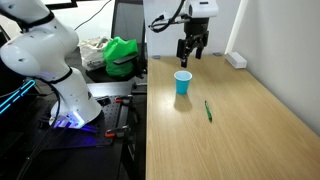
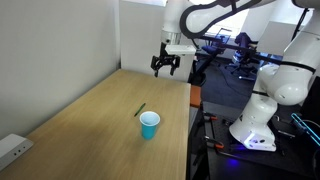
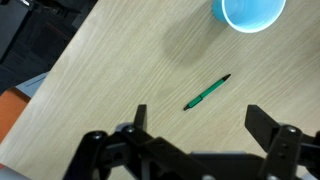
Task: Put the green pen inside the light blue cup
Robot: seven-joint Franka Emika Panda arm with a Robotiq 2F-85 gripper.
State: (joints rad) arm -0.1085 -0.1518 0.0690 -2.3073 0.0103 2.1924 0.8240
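- Hovering above the far part of the wooden bench [image 1: 245,130], the hand [image 1: 193,58] hangs from the white arm with its fingers pointing down, clear of the surface.
- Its two dark fingers [image 3: 139,118] stand spread wide in the wrist view, with only bare wood between them, so the hand [image 3: 198,125] is open and grips nothing.
- The green pen [image 3: 207,92] lies flat on the bench [image 3: 110,70], set on a diagonal in the wrist view, just beyond the gap between the fingers.
- In both exterior views the pen [image 1: 208,111] [image 2: 141,108] rests on the wood, outside the cup and near it but not touching it.
- The light blue cup [image 1: 182,83] stands upright with its mouth open to the top, between the hand and the pen in an exterior view.
- In the wrist view the cup [image 3: 250,14] sits at the upper edge, partly cut off by the frame, well apart from the fingers.
- From the opposite side the hand [image 2: 166,69] appears above the bench's [image 2: 85,125] far edge, with the cup [image 2: 149,125] nearer the camera than the pen.
- A white power strip [image 1: 236,60] lies at the edge of the bench next to the wall, also seen at a corner [image 2: 12,150].
- A crumpled green bag [image 1: 122,55] sits off the bench, beside the arm's base [image 1: 70,100].
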